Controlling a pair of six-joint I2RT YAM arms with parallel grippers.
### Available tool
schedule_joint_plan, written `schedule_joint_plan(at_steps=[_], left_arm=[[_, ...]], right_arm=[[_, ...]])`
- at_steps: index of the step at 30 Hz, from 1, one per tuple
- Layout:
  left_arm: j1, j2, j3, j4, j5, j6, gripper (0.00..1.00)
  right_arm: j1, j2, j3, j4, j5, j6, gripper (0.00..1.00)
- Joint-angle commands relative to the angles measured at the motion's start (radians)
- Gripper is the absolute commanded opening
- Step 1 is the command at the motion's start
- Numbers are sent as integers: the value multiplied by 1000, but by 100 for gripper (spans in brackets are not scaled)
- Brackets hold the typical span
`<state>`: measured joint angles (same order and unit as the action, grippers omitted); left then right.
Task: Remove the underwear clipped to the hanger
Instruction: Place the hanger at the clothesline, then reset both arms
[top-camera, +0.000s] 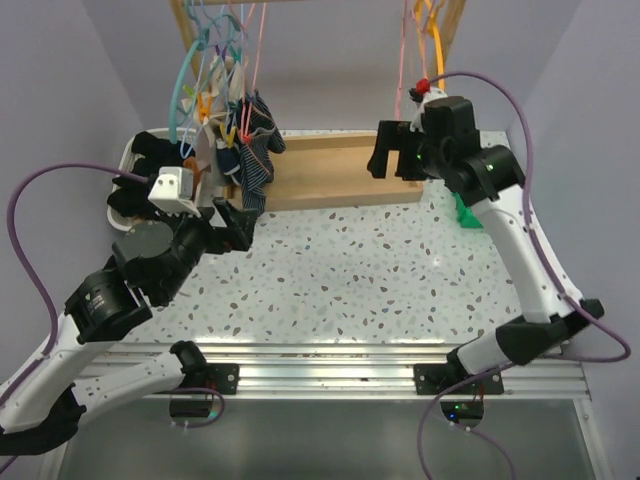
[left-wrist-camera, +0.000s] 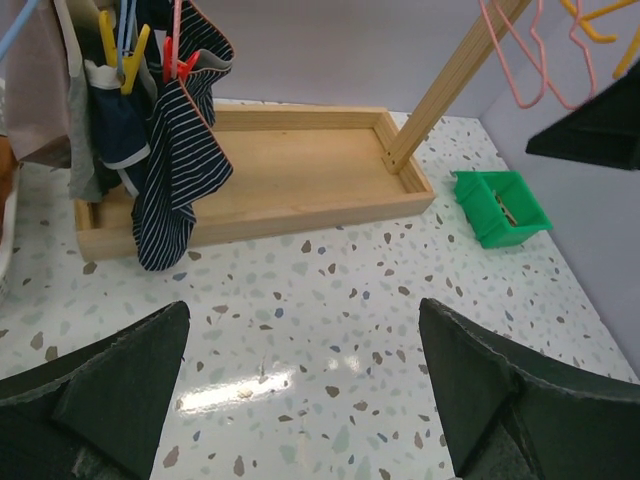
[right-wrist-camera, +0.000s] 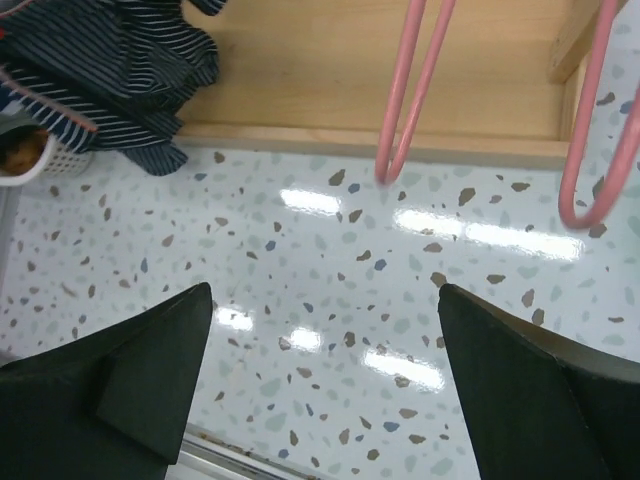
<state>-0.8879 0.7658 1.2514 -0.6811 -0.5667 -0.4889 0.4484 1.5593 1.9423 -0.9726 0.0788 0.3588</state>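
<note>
Black underwear (top-camera: 150, 147) lies heaped in a white basket (top-camera: 128, 152) at the far left. On the hangers (top-camera: 190, 70) above it, a plain dark garment (left-wrist-camera: 110, 125) held by yellow pegs hangs beside a dark blue striped garment (left-wrist-camera: 175, 170). My left gripper (top-camera: 235, 222) (left-wrist-camera: 303, 320) is open and empty over bare table, just in front of the hanging clothes. My right gripper (top-camera: 380, 150) (right-wrist-camera: 325, 300) is open and empty too, raised near the pink hangers (right-wrist-camera: 405, 90) at the back right.
A shallow wooden tray (top-camera: 330, 170) forms the rack's base, with an upright post (left-wrist-camera: 450, 85) at its right end. A small green bin (top-camera: 466, 212) stands right of it. More hangers (top-camera: 430, 30) dangle at the upper right. A metal rail (top-camera: 330, 360) runs along the near edge.
</note>
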Motion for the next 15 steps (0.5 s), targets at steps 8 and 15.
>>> schedule_joint_plan(at_steps=[8, 15], left_arm=[[1, 59, 14, 213, 74, 15, 100], [1, 142, 19, 291, 123, 42, 100]], right_arm=[[-4, -470, -324, 46, -342, -44, 99], [-4, -608, -370, -12, -392, -52, 99]])
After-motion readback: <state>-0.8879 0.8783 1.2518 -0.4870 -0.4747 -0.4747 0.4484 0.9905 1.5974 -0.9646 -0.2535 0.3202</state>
